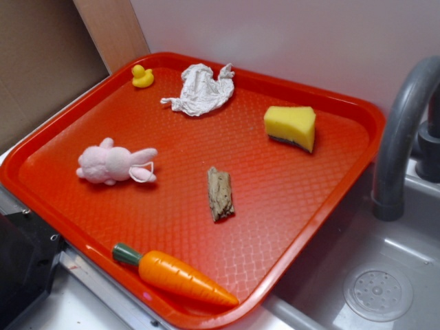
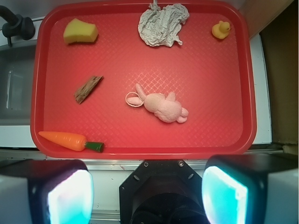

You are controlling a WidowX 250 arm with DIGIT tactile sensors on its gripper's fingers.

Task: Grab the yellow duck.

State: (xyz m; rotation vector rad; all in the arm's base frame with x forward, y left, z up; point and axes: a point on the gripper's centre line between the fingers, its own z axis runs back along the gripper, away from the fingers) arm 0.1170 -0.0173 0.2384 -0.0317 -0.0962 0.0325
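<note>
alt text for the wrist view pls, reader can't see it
Looking down on a red tray with the yellow duck in its far right corner, beside a crumpled cloth. A sponge, wood piece, pink bunny and carrot lie scattered; the open gripper hovers below.

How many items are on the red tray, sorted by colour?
Yellow: 2, the duck and the sponge
Pink: 1, the bunny
White: 1, the crumpled cloth
Brown: 1, the wood piece
Orange: 1, the carrot
Total: 6
</note>
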